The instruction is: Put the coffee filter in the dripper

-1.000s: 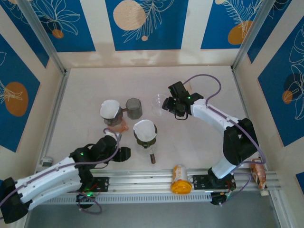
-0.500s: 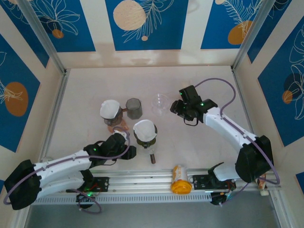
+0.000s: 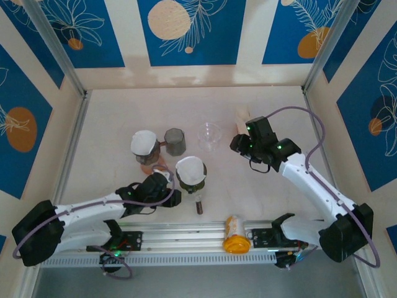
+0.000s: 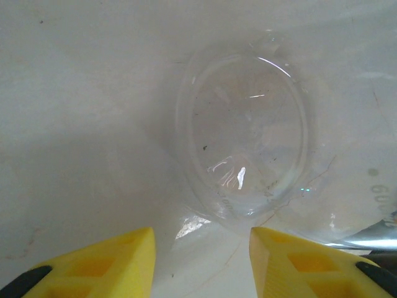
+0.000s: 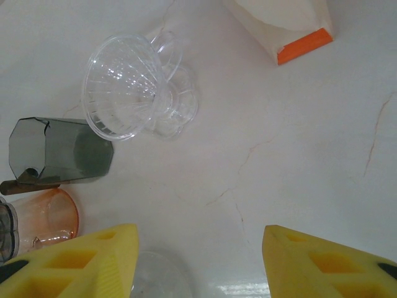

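Dripper (image 5: 130, 93) beside grey cup (image 5: 59, 152) (orange cup (image 5: 46, 217) adjacent); filter pack (image 5: 279, 18) well apart.

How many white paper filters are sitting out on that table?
2. The far filter sits left of the grey cup; the near filter is closer to the arms, beside the left gripper. More could be hidden.
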